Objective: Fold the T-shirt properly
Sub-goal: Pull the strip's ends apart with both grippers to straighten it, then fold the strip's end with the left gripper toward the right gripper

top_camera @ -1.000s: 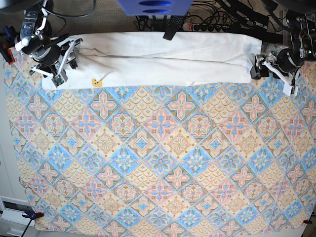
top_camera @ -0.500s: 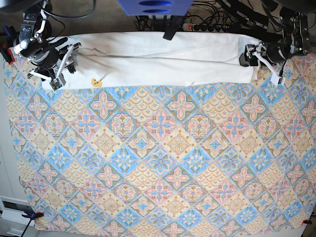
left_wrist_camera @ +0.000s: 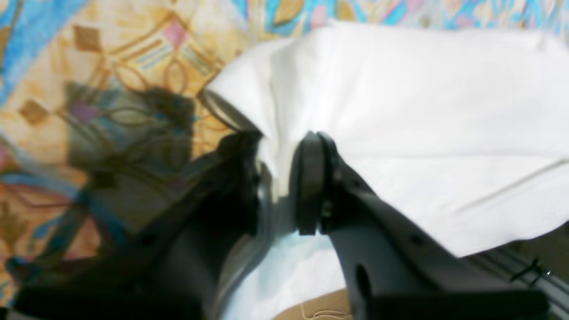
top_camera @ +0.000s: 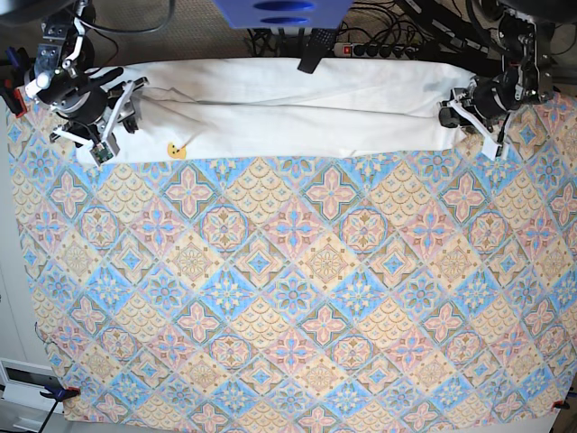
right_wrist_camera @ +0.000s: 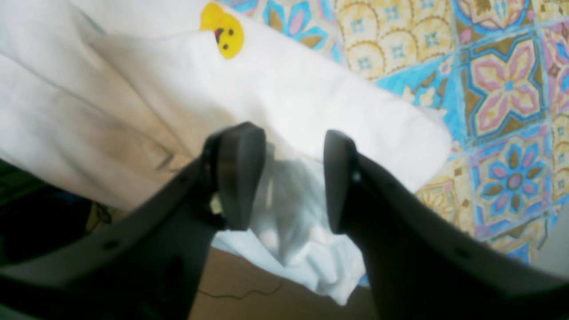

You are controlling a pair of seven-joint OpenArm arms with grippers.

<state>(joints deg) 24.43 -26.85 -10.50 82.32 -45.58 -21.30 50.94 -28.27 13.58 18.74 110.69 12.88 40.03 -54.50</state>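
While the desk (top_camera: 288,298) is big and covered in a bright tile pattern, the shirt (top_camera: 297,113) lies only along its far edge, as a long white strip from one arm to the other. Its long sides look already folded in, so my guess is that the next fold brings the two ends together.

At one end, the left gripper (left_wrist_camera: 278,178) pinches a bunch of the white cloth between its two pads. At the other end, the right gripper (right_wrist_camera: 293,178) is spread apart, hovering over the shirt's corner with no cloth between its pads yet. A small yellow smiley (right_wrist_camera: 222,29) shows on the cloth near that end.

To do this well, the right gripper should close on all the layers at its corner, not just the top one. Then both arms should lift at the same time and the same height, so the strip stays flat. Pulling too hard could drag the shirt off the desk's edge.
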